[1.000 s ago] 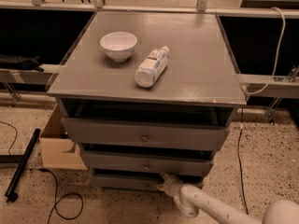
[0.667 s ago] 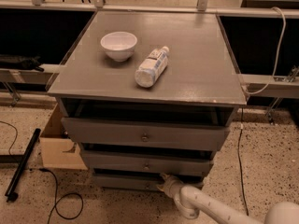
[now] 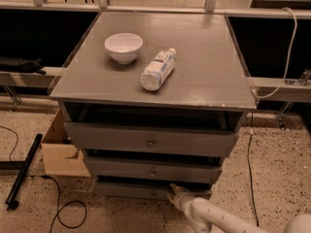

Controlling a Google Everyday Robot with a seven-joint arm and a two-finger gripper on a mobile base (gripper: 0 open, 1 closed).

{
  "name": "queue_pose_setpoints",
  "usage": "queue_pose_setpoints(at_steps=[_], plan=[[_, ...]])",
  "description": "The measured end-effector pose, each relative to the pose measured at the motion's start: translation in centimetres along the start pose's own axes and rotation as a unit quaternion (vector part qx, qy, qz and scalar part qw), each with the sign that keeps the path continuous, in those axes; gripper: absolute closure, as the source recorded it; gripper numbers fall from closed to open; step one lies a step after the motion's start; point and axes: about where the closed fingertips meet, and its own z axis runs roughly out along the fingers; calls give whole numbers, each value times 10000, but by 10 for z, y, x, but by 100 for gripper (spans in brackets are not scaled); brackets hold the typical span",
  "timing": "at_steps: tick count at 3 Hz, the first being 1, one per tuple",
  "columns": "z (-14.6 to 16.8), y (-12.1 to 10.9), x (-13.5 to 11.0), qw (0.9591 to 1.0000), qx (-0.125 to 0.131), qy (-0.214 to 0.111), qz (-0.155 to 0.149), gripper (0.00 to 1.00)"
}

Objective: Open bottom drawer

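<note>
The bottom drawer (image 3: 131, 190) is the lowest and narrowest grey front of the three on the grey cabinet, near the floor. Its small knob (image 3: 153, 194) shows just left of my gripper. My gripper (image 3: 173, 194) reaches in from the lower right on a white arm and sits at the drawer front, right beside the knob. The middle drawer (image 3: 151, 170) and the top drawer (image 3: 150, 141) stand above it, each with a round knob.
A white bowl (image 3: 123, 47) and a plastic bottle (image 3: 157, 70) lying on its side rest on the cabinet top (image 3: 204, 67). A cardboard box (image 3: 60, 152) stands left of the cabinet. A black pole (image 3: 22, 171) and cables lie on the speckled floor.
The gripper has shifted slightly right along the bottom drawer front. The drawers look the same.
</note>
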Motion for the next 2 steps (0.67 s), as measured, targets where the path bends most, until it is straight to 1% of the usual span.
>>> queue_pose_setpoints(at_steps=[1, 2], plan=[[0, 1, 1, 10000, -3, 3, -1, 100], [-6, 9, 2, 10000, -20, 8, 24, 100]])
